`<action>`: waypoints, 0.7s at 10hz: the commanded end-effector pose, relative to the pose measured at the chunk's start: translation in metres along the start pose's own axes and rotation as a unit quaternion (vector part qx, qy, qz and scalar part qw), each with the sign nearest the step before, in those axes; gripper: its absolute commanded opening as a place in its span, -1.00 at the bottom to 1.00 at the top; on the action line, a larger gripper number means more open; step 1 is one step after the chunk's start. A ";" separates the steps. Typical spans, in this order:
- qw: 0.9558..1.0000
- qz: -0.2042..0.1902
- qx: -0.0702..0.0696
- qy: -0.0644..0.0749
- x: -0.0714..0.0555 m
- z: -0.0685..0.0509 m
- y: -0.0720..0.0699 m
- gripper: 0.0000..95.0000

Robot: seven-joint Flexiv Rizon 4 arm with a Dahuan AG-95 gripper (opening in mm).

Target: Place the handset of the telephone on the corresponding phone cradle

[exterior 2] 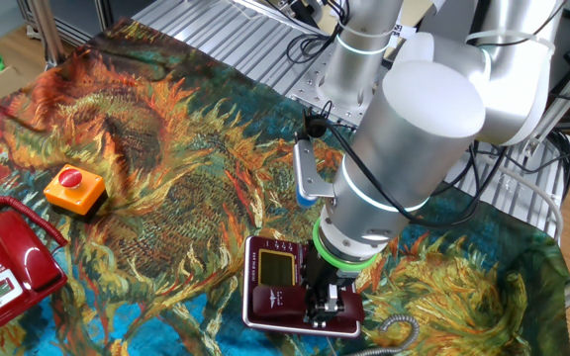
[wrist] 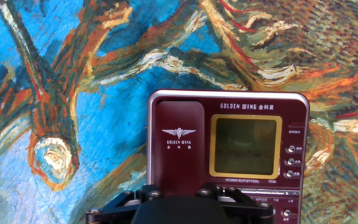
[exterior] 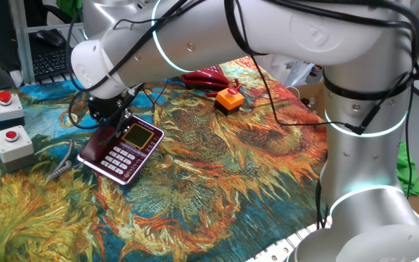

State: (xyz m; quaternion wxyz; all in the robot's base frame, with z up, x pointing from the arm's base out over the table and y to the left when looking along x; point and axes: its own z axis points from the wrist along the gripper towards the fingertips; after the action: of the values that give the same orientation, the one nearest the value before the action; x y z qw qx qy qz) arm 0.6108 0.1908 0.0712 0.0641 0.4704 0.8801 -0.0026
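Handset (wrist: 178, 134) of dark maroon plastic lies in the phone cradle (wrist: 174, 107), the long recess on one side of the telephone (exterior: 121, 150), and the gripper (exterior 2: 326, 305) is directly above its middle. From the pictures I cannot tell if the fingers press on the handset or stand a little apart from it: in the hand view only the black base of the gripper shows at the lower edge, and in both fixed views the arm (exterior 2: 409, 148) hides the fingertips. In the hand view the handset carries a winged logo and covers the recess completely, next to the yellow screen (wrist: 245, 145).

The telephone rests flat on the painted cloth (exterior: 217, 182) that covers the table, and its white keypad (exterior: 120, 156) is visible in one fixed view. A grey coiled cord (exterior 2: 396, 328) lies on the cloth just beside the telephone.

Farther out, an orange box with a red button (exterior 2: 73, 188) stands on the cloth well apart from the telephone, and a bright red telephone (exterior 2: 6, 267) lies beyond it, near the table's edge. Two grey boxes with red buttons (exterior: 9, 125) stand at another edge of the table.
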 end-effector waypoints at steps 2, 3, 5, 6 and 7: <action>1.000 0.007 -0.001 -0.002 0.000 0.001 0.001 -1.00; 1.000 0.009 -0.001 -0.002 0.000 0.001 0.001 -1.00; 1.000 0.012 -0.001 -0.002 0.000 0.001 0.001 -1.00; 1.000 0.013 -0.001 -0.001 0.000 0.002 0.001 -1.00; 1.000 0.013 -0.001 -0.001 0.000 0.002 0.001 -1.00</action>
State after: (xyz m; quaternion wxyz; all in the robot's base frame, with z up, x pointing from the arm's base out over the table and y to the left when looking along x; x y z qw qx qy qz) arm 0.6118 0.1910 0.0690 0.0657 0.4818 0.8738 -0.0015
